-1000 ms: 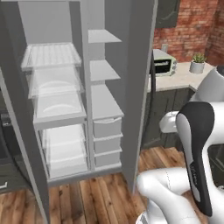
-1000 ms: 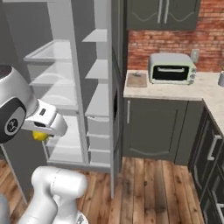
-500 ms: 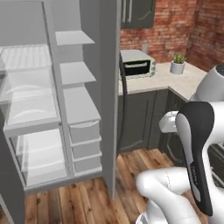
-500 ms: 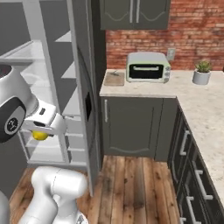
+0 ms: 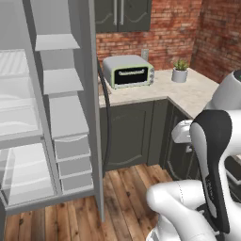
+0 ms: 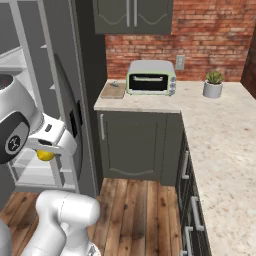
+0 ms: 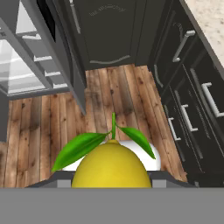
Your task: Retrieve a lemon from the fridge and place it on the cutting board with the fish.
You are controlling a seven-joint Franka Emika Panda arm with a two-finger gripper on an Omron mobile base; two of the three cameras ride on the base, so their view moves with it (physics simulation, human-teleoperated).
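Gripping the lemon [image 7: 111, 166], the claw [image 6: 46, 154] hangs beside the open fridge [image 5: 52, 103].

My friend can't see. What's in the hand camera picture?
A bright yellow lemon with two green leaves sits at the bottom of the picture, held in the robot's jaws. Beyond it lies a wooden floor, with the open fridge at upper left and dark cabinets at right.
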